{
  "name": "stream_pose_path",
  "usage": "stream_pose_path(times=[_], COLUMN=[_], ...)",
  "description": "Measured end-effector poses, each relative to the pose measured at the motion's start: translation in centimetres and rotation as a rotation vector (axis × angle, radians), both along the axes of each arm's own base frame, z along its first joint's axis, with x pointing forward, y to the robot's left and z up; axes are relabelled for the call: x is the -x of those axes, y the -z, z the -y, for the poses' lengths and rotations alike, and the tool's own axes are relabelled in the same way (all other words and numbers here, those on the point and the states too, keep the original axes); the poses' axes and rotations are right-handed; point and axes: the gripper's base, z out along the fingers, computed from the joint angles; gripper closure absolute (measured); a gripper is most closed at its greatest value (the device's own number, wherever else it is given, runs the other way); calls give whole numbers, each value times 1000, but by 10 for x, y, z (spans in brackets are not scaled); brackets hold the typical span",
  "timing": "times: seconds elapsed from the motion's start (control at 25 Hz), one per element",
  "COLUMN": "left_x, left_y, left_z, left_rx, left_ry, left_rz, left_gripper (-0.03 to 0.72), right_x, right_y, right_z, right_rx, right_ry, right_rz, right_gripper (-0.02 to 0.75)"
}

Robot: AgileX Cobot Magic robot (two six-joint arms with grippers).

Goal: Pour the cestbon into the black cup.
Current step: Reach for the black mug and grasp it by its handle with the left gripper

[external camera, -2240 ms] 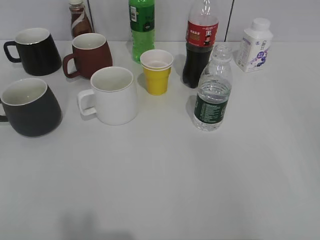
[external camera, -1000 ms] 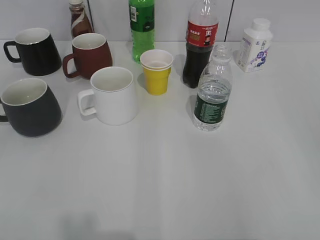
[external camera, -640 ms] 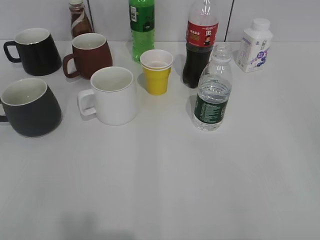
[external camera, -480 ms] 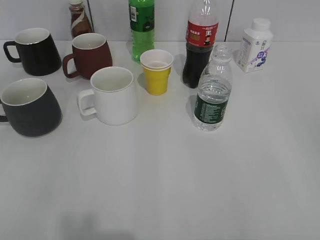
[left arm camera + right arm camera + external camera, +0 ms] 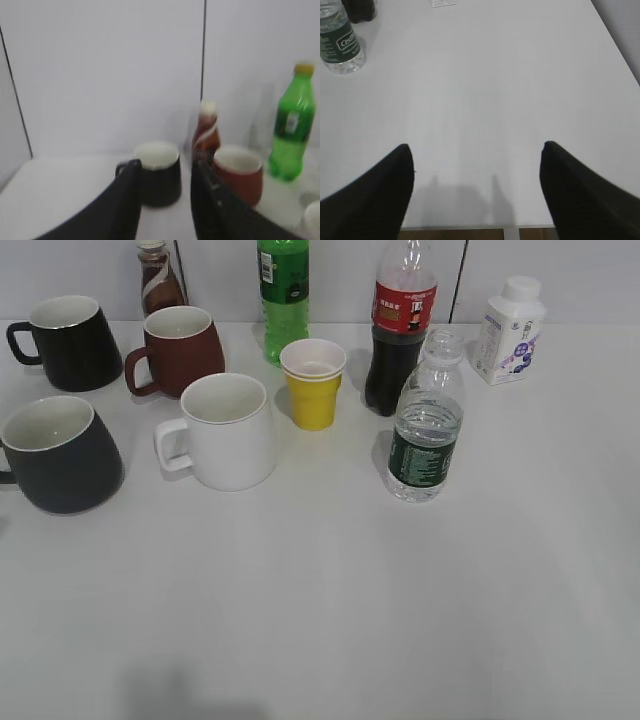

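upright, cestbon (image 5: pixel 426 430) uncapped, black cup (image 5: pixel 60 455) well apart, right jaws spread

The cestbon (image 5: pixel 426 420), a clear ribbed bottle with a dark green label and no cap, stands upright right of centre. The black cup (image 5: pixel 58 453), matte charcoal with a white inside, sits upright at the left edge.

4 mugs (image 5: pixel 228 430), 5 bottles (image 5: pixel 425 420), 1 yellow cup (image 5: pixel 314 383).
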Motion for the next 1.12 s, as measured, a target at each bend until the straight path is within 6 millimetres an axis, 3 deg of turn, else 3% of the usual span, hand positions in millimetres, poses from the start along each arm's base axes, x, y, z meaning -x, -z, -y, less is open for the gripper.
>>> stream_pose_path(times=[0.16, 0.24, 0.48, 0.8, 1.12], left_x=[-18, -18, -33, -53, -57], left_y=[63, 85, 114, 158, 187], left_z=[-12, -16, -18, -17, -14], left_rx=[33, 84, 67, 24, -15], left_ry=[-53, -85, -89, -50, -10], left_rz=[-65, -63, -102, -202, -290], left_gripper=[430, 424, 374, 367, 367], right_x=[0, 0, 0, 0, 0], right_y=[0, 0, 0, 0, 0], right_z=[0, 0, 0, 0, 0], right_rx=[0, -1, -1, -1, -1], right_ry=[0, -1, -1, -1, -1], right_rz=[0, 0, 0, 0, 0], right_gripper=[149, 149, 149, 149, 149])
